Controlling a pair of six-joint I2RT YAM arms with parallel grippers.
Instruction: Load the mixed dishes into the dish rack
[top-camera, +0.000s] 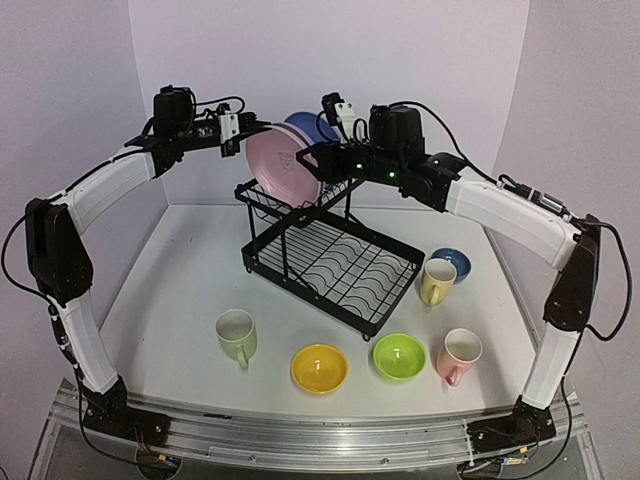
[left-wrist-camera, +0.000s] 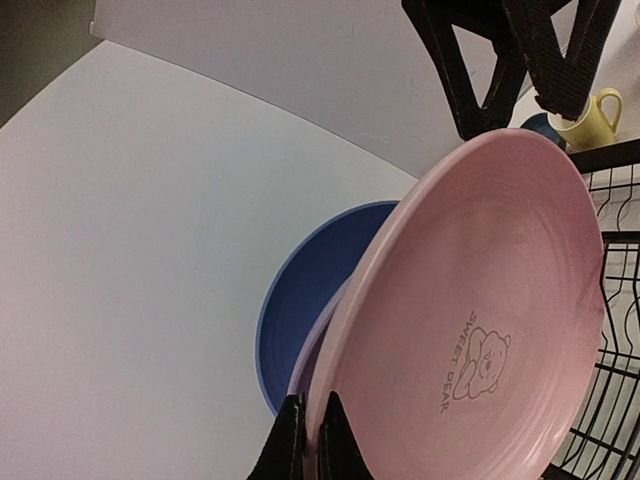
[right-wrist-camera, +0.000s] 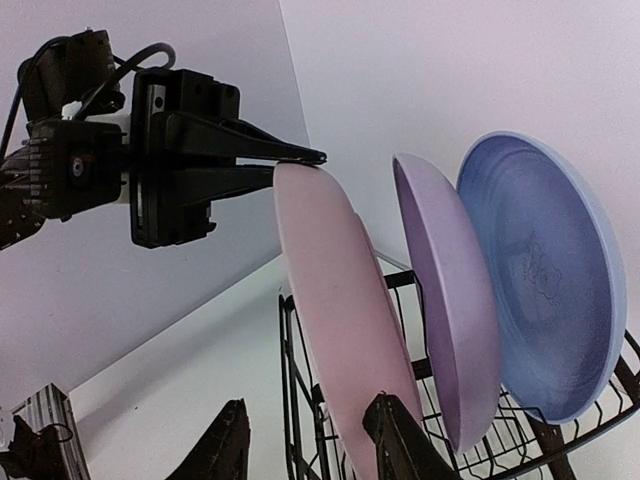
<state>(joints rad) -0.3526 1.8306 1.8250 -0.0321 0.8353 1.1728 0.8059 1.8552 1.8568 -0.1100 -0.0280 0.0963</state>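
Up at the left gripper (left-wrist-camera: 311, 402), pinched shut on the upper rim of the pink plate (left-wrist-camera: 480, 300). Holds that plate upright at the upper shelf of the dish rack (top-camera: 340, 262), just in front of the lavender plate (right-wrist-camera: 445, 310) and blue plate (right-wrist-camera: 540, 290). Stands parted at the right gripper (right-wrist-camera: 310, 405), with the pink plate's lower edge beside one finger

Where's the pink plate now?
Top view, centre-back: the pink plate stands on edge on the dish rack's upper shelf, beside the lavender plate, rim pinched by the left gripper.
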